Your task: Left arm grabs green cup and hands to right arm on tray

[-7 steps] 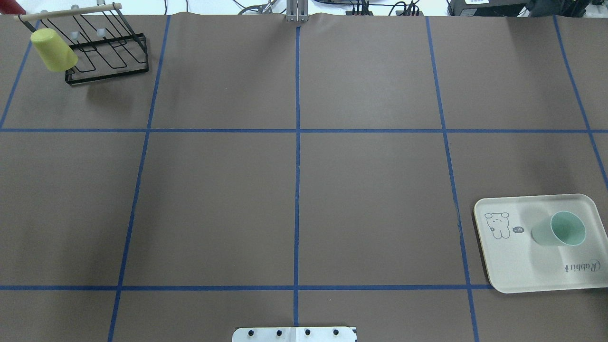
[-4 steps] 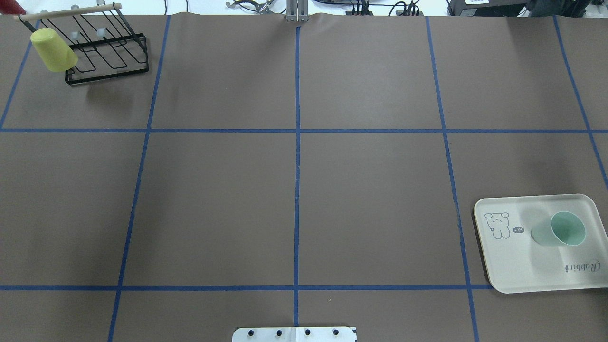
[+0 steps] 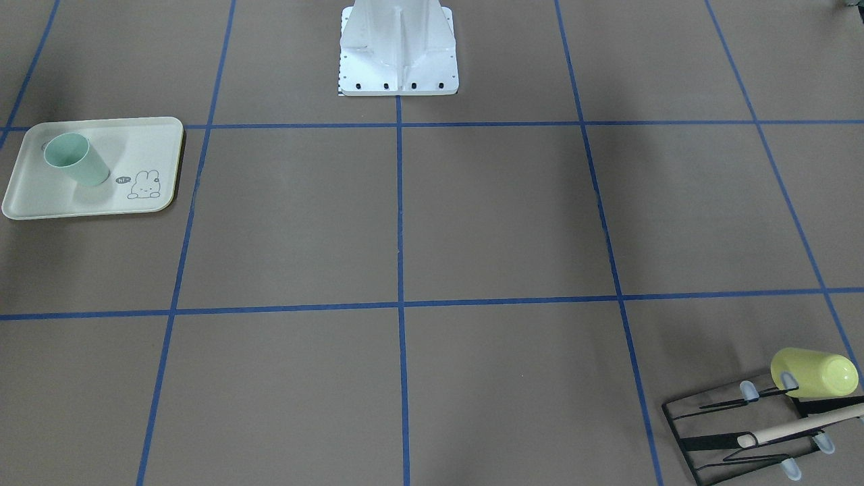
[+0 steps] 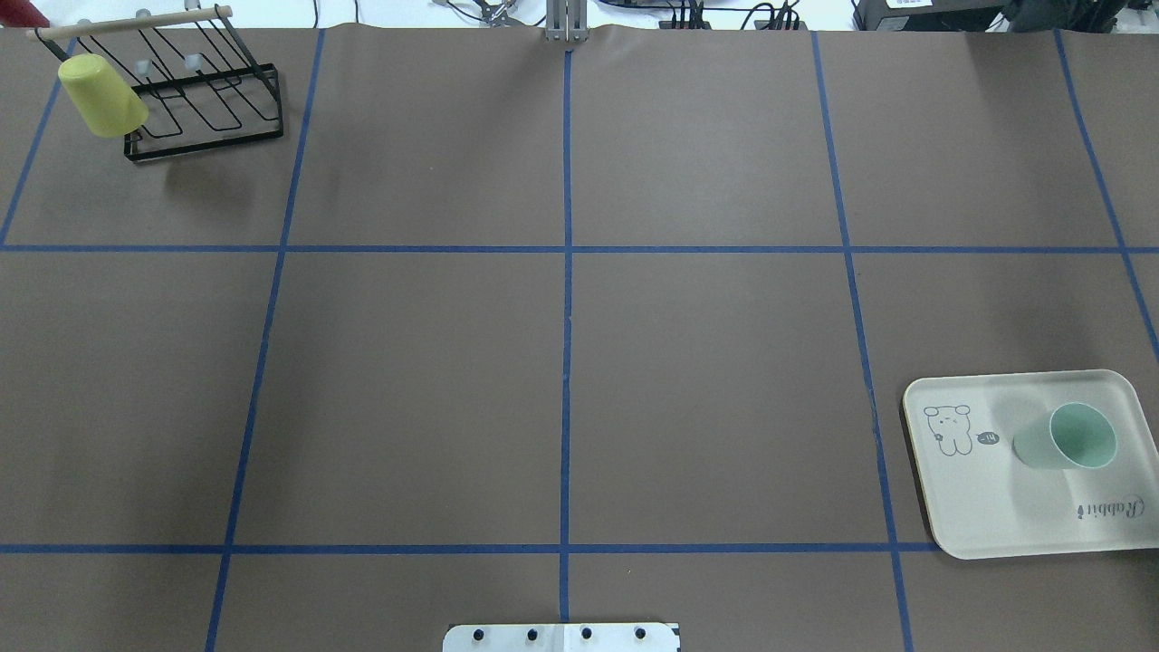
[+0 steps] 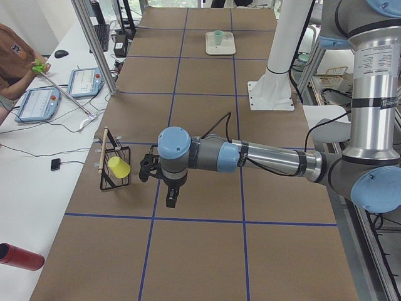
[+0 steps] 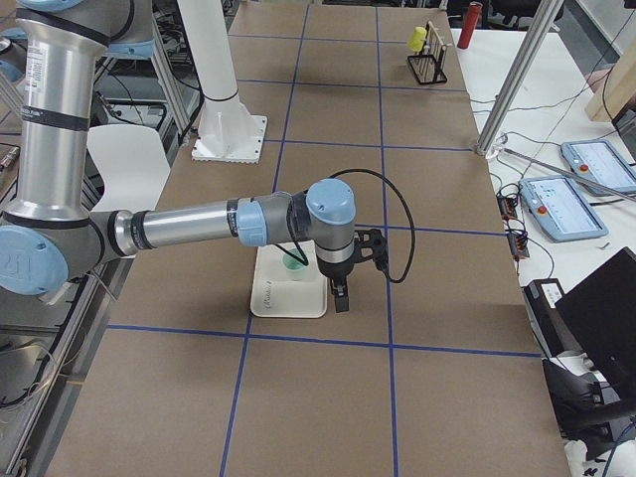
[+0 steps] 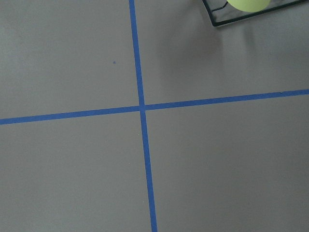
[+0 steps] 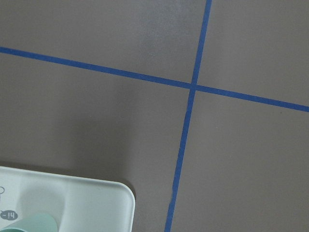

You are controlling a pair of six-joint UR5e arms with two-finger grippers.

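Jaws, both arms: cannot tell width. Upright on tray (image 4: 996, 516), 4 o'clock on surface: green cup (image 4: 1068, 441). Risk: toppling it by a low swing of nearby right arm (image 6: 199, 227).

A small grey wiry thing (image 4: 490, 8), too small to identify, has shifted slightly sideways. It lies just off the tabletop's (image 4: 706, 317) far edge, well beyond the left hand (image 5: 170, 200).

A brown-covered table (image 4: 724, 362) is marked into squares with blue tape (image 4: 567, 380). Set directly on it are a cream tray (image 4: 987, 516), a black wire rack (image 4: 206, 145) and a white base plate (image 3: 398, 61).
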